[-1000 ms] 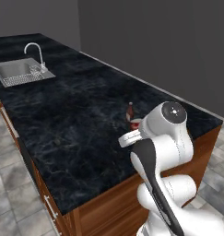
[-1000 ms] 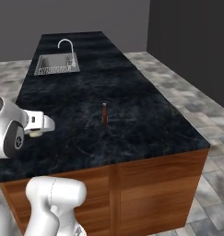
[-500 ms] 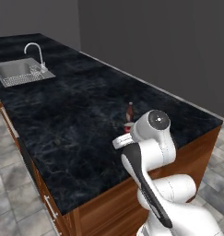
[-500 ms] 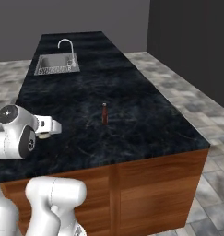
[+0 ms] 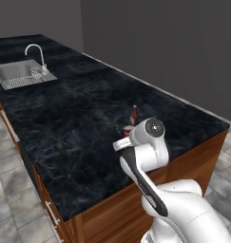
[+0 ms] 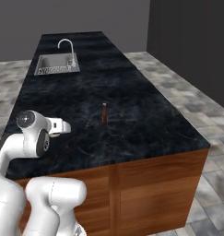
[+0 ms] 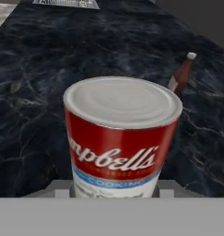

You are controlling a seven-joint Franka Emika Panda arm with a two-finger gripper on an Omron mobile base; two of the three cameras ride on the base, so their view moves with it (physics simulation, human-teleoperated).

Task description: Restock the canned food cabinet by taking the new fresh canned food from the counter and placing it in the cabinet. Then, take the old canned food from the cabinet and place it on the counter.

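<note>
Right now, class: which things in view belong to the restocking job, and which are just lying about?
Job: red-and-white soup can; black counter.
Lying about: slim brown bottle; steel sink; curved faucet.

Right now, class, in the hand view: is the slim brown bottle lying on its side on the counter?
No. The bottle stands upright on the black counter, behind the red can.

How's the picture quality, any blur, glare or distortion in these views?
Hand view: the can looms large and bulging, its label soft; the bottle behind is slightly blurred. Both base views: flat, even light, no glare on the counter, hardly any shadows.
</note>
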